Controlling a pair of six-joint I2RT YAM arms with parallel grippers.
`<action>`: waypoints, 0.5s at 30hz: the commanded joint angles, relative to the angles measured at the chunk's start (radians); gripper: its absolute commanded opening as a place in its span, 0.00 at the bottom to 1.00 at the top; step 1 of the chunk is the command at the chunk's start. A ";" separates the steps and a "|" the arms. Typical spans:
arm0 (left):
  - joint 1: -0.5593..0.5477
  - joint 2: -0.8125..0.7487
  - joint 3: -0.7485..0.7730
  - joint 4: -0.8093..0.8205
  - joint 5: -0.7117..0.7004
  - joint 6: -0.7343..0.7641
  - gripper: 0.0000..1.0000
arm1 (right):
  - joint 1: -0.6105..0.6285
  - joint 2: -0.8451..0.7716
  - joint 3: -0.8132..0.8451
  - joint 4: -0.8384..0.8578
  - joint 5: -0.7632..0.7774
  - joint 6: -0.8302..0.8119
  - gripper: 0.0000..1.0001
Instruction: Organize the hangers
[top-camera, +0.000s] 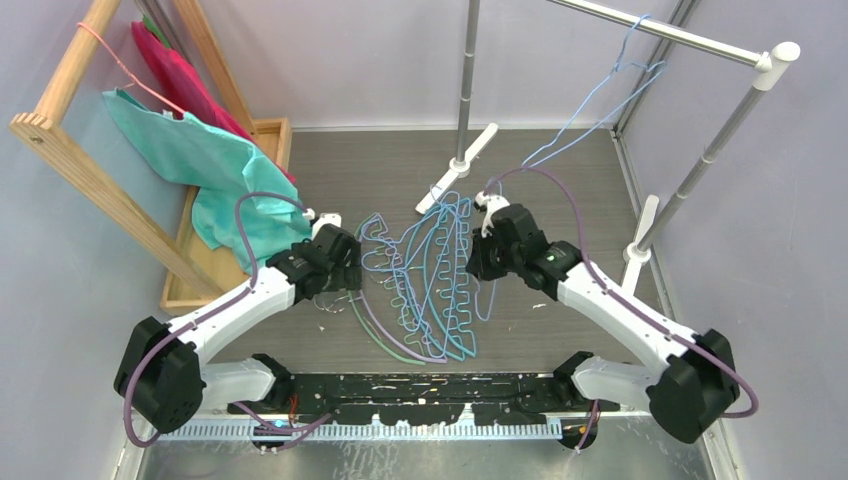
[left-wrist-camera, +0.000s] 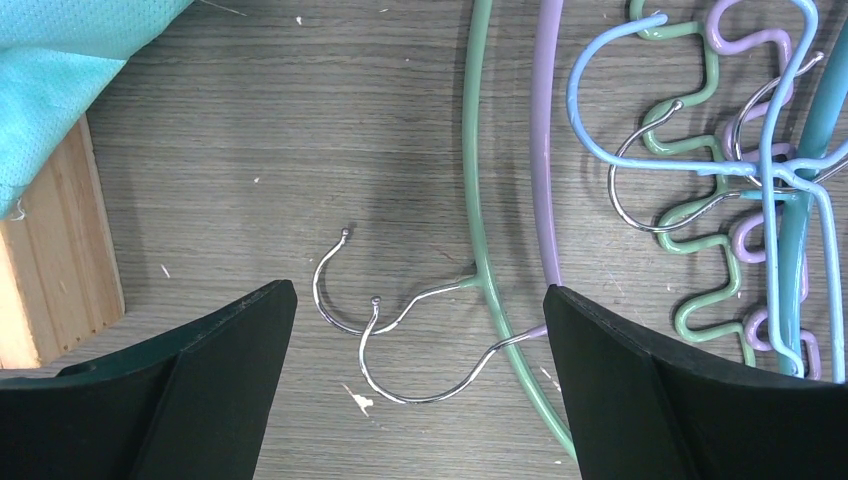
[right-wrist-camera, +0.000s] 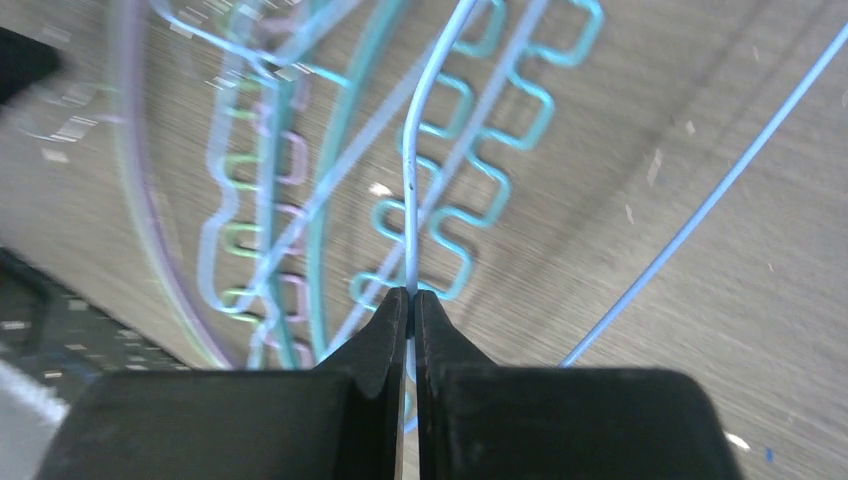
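Note:
A tangle of hangers (top-camera: 425, 280) lies mid-table: teal, green and lilac arched ones with zigzag bars, plus thin light-blue wire ones. My right gripper (top-camera: 478, 262) is at the pile's right edge. In the right wrist view this gripper (right-wrist-camera: 411, 300) is shut on a light-blue wire hanger (right-wrist-camera: 410, 200), its wire pinched between the tips. My left gripper (top-camera: 345, 285) hovers at the pile's left edge. In the left wrist view it (left-wrist-camera: 420, 300) is open above the metal hooks (left-wrist-camera: 400, 340) of the green hanger (left-wrist-camera: 478, 150) and lilac hanger (left-wrist-camera: 545, 150). Another light-blue wire hanger (top-camera: 600, 112) hangs from the rail.
The silver rail (top-camera: 680, 35) with white joints crosses the back right, on poles (top-camera: 466, 90) with white feet. A wooden rack (top-camera: 90, 170) at the left holds teal cloth (top-camera: 200, 160), pink cloth and a pink wire hanger (top-camera: 120, 70).

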 joint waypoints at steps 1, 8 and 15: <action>0.006 -0.011 0.011 0.007 -0.016 -0.016 0.98 | 0.020 -0.064 0.125 0.063 -0.148 0.089 0.01; 0.006 -0.008 0.040 0.006 -0.006 -0.005 0.98 | 0.116 0.039 0.335 0.198 -0.106 0.138 0.01; 0.007 -0.053 0.048 -0.014 -0.016 0.004 0.98 | 0.124 0.094 0.492 0.287 0.152 0.160 0.01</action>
